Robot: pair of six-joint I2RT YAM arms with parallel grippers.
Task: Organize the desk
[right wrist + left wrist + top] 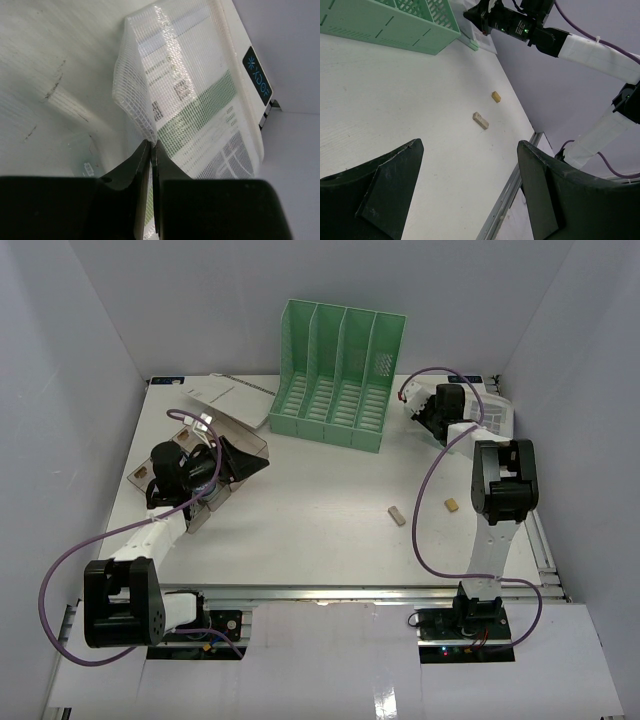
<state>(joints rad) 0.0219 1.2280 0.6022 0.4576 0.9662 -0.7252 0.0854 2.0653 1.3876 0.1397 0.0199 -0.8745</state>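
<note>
**Tidying barely begun: pouch pinched, the rest loose**

The left gripper (470,175) hangs wide open and empty, with a clear box (245,435) just beside it and papers (235,398) beyond. The white table (320,540) spreads under both grippers. Ahead and to its right a green file rack (335,380) stands, its slots seemingly empty. Two small tan blocks (397,515) lie loose nearer the right gripper (151,145), which is clamped shut on a mesh pouch (190,100) edge. By this look, nearly everything remains to be sorted.

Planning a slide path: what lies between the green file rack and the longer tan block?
Nothing: only bare desk lies between the green file rack and the longer tan block, as the top and left wrist views show.
</note>
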